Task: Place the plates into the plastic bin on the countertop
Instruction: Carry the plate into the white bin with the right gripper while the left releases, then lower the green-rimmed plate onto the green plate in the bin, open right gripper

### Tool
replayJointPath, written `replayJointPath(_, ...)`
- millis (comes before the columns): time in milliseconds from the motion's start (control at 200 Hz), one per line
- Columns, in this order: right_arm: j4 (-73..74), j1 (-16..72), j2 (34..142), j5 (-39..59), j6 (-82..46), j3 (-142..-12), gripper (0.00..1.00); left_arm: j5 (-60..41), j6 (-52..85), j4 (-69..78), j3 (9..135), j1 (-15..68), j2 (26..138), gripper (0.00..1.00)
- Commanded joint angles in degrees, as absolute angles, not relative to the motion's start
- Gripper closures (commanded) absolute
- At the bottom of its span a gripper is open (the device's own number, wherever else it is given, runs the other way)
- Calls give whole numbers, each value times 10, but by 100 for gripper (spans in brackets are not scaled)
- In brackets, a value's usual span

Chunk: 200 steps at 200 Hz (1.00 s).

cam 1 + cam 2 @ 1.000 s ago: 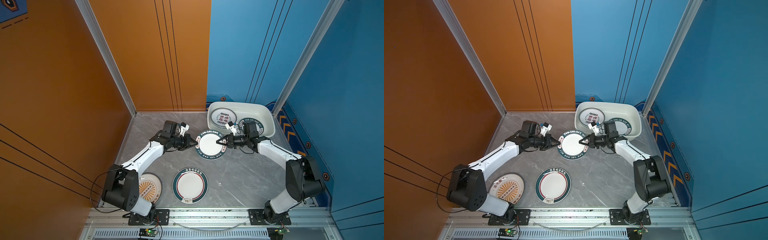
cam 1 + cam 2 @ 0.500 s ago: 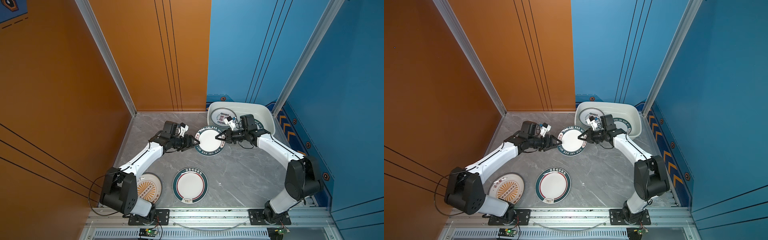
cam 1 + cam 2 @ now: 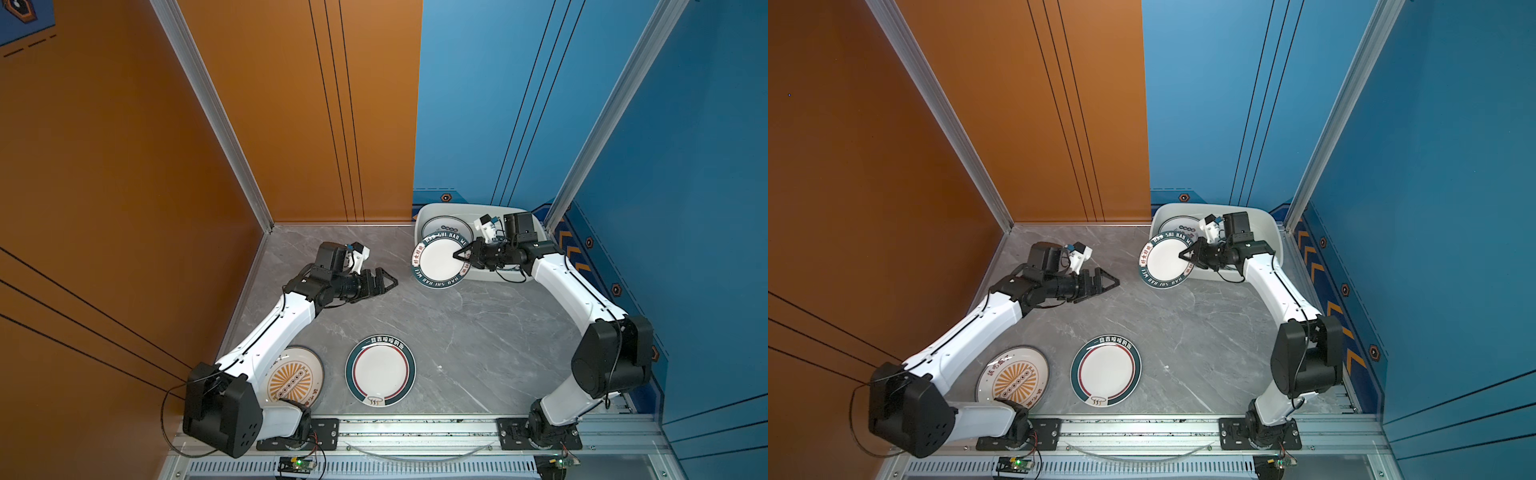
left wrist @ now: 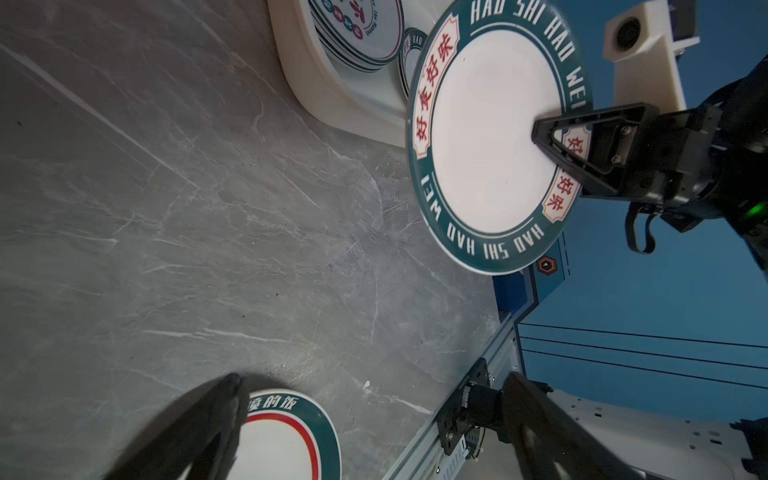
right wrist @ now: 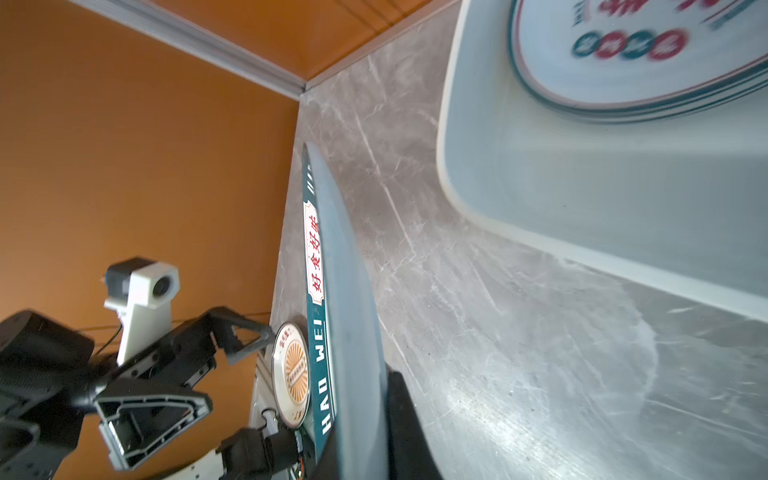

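Where orange wall (image 3: 311, 124) meets blue wall (image 3: 478, 104) behind the grey counter (image 3: 478, 332), right gripper (image 3: 457, 254) pinches a plate (image 3: 434, 259) mid-frame; left gripper (image 3: 390, 282) gapes empty.

L: we see left arm (image 3: 282, 324) bent at elbow, forearm reaching forward low | left gripper (image 3: 390, 284) pointing toward centre, jaws spread wide, empty | R: we see right arm (image 3: 569, 282) reaching inward, wrist roughly level | right gripper (image 3: 457, 254) jaws clamped on plate (image 3: 436, 262) rim
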<state>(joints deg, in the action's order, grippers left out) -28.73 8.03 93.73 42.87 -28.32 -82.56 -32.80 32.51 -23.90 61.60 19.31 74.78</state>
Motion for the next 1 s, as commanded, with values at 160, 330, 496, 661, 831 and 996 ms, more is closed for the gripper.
replayJointPath(160,-337,20,986,312,-300,-936,100,-262,334,-239,536,145,670,2)
replayJointPath(330,-373,-23,1028,221,-294,-1005,100,-295,352,-205,495,111,645,2)
replayJointPath(496,-391,-61,1092,190,-305,-1078,100,-311,348,-205,481,96,644,2)
replayJointPath(661,-421,-75,1138,135,-294,-1124,100,-321,354,-186,463,88,649,2)
replayJointPath(831,-420,-92,1171,121,-292,-1120,100,-328,354,-178,457,84,654,2)
replayJointPath(996,-410,-101,1185,127,-292,-1103,100,-332,356,-172,456,82,662,2)
